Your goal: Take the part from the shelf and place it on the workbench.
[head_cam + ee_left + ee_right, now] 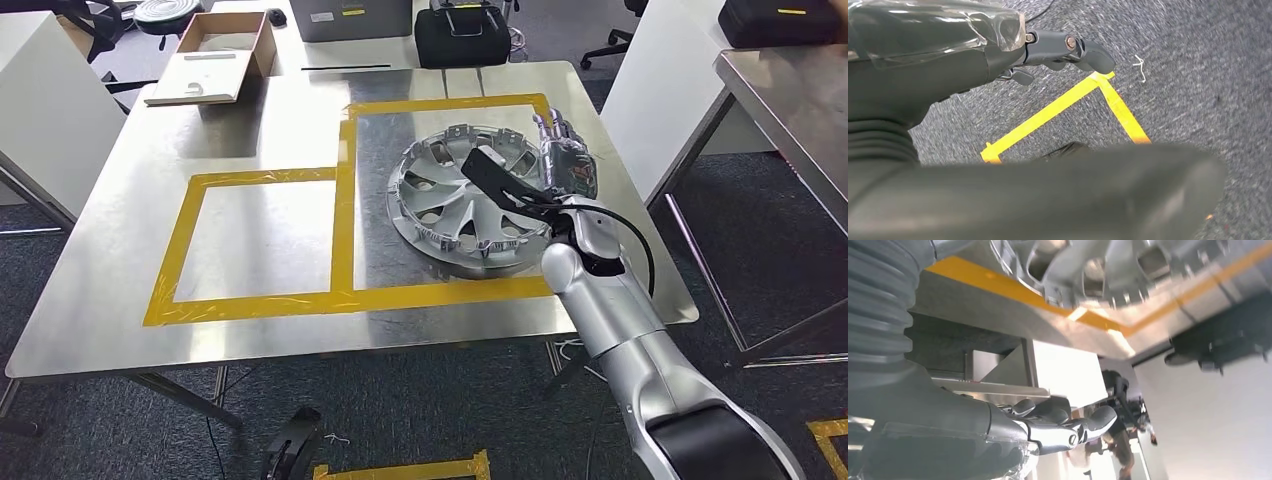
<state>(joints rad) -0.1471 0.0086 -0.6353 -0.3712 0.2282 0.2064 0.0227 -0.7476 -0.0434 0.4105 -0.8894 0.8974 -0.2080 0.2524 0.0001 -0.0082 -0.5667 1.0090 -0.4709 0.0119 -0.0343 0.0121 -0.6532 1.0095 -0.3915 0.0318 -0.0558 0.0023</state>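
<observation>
While the hubcap point(462, 195) lies flat on the table point(260, 330) inside the yellow tape point(343, 215), the right hand point(497, 176) is held above it, fingers point(1088, 427) loosely extended and nothing gripped; the left hand point(1068, 50) is seen over carpet, fingers empty and spread

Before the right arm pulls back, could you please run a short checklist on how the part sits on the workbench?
1. Part on the workbench: ok.
2. Part inside the right-hand taped box: ok, rim close to the near tape.
3. Part lying flat: ok.
4. Right robot hand released: ok; it is over the part, fingers stretched out.
5. Left robot hand holding nothing, above the floor: ok.
</observation>
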